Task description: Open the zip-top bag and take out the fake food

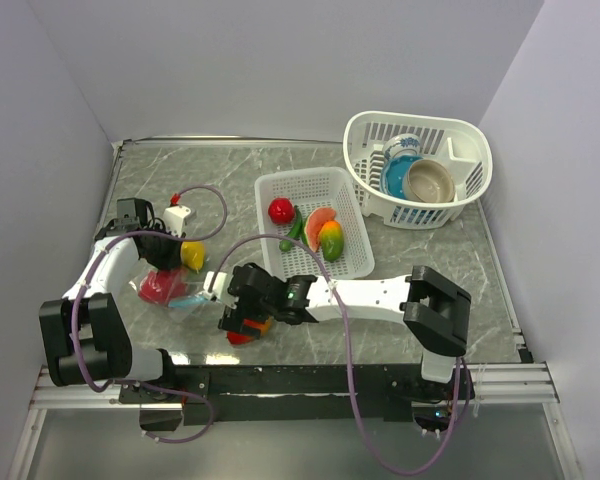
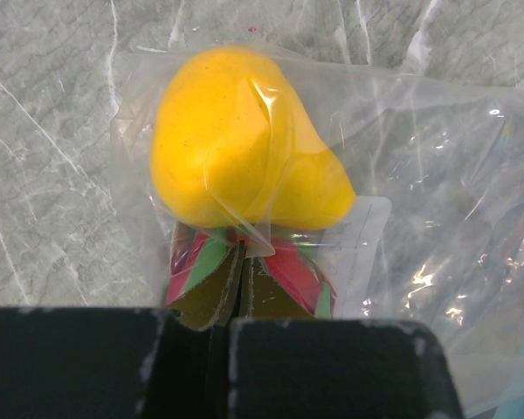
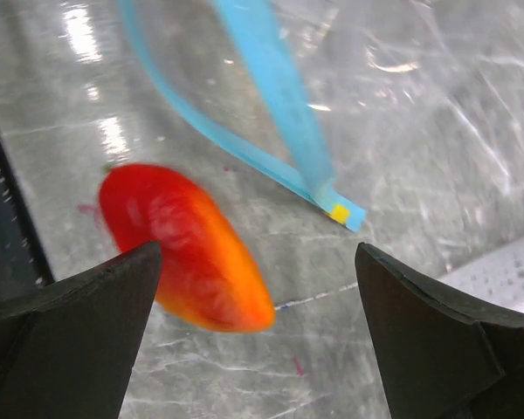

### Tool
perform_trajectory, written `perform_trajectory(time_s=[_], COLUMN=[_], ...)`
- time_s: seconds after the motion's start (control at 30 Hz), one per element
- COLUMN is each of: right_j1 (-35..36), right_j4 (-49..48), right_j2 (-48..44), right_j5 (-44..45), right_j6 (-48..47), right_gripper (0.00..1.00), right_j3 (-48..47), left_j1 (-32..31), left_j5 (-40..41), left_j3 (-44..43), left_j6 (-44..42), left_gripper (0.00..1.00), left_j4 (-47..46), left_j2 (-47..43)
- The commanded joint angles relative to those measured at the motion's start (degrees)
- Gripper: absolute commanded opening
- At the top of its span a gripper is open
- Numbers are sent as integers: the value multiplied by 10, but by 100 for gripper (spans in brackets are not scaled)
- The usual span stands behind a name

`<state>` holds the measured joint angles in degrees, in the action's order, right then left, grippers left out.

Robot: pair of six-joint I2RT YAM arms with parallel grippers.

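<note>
The clear zip-top bag (image 1: 180,290) lies left of centre, holding a yellow fruit (image 1: 192,255) and a red piece (image 1: 158,287). In the left wrist view the yellow fruit (image 2: 244,140) lies inside the bag (image 2: 437,218), and a red-and-green piece (image 2: 297,271) shows under the plastic. My left gripper (image 2: 237,257) is shut on a fold of the bag just below the fruit; it also shows in the top view (image 1: 168,252). My right gripper (image 3: 258,253) is open, low over a red-orange fruit (image 3: 188,249) lying loose on the table (image 1: 244,334). The teal zip strip (image 3: 275,105) lies just beyond it.
A flat white slotted basket (image 1: 310,179) holds a red tomato (image 1: 280,210), a green piece (image 1: 292,232), a pink slice (image 1: 320,218) and a mango (image 1: 331,240). A taller white basket (image 1: 365,130) at the back right holds a blue bowl (image 1: 395,175) and a tan bowl (image 1: 428,180).
</note>
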<state>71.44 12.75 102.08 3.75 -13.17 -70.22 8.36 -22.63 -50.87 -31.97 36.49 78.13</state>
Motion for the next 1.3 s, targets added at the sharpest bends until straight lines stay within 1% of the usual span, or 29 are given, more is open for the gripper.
perform_trajectory(time_s=[0.0,0.03,0.13,0.33,0.47,0.63,0.77,0.83,0.87,0.9,0.97,1.0,1.03,1.07,1.1,1.13,1.17,1.2,1.27], right_j1=[2,2,1,-5,-15,-17,-18,-19,-18,-19,-20,-23,-25,-27,-28,-31,-31,-32,-34], right_j4=[36,46,65,46,7,-19,-7,-5,-5,-6,2,5,10,4,-4,-12,-29,-37,-51], right_j2=[-15,-13,-10,7,28,64,90,94,94,92,88,87,79,72,61,36,22,8,-26], right_j5=[-89,-116,-142,-139,-102,-85,-102,-110,-112,-113,-108,-102,-97,-75,-61,-53,-41,-38,-40], right_j6=[-58,-57,-49,-40,-39,-35,-25,-18,-14,-11,-8,0,4,11,23,27,31,38,43], right_gripper=[99,99,99,99,98,98,95,93,90,83,71,56,48,37,19,14,11,9,9], right_j3=[-42,-47,-36,-14,-17,-31,-35,-29,-26,-19,-20,-28,-31,-33,-26,-19,-14,-3,3], left_j1=[-2,-2,-1,-1,-1,0,-1,0,0,0,-1,-1,-1,-1,0,-1,-1,0,-1], left_j5=[3,4,9,1,1,6,-4,-10,-14,-23,-35,-49,-54,-62,-73,-91,-101,-106,-110], left_j3=[2,2,4,4,6,1,-7,-15,-19,-28,-42,-61,-72,-85,-112,-126,-140,-159,-168], left_j6=[-8,-8,-13,-11,-13,-15,-12,-7,-6,1,8,16,23,30,32,33,34,32,26], left_gripper=[1,1,1,1,1,1,1,1,1,1,1,1,1,1,1,1,1,1,4], left_j4=[24,24,23,23,23,28,36,42,46,49,63,71,92,105,125,142,173,183,191], left_j2=[-14,-16,-17,-15,-19,-17,-25,-27,-28,-26,-26,-23,-21,-18,-9,-4,-1,0,-4])
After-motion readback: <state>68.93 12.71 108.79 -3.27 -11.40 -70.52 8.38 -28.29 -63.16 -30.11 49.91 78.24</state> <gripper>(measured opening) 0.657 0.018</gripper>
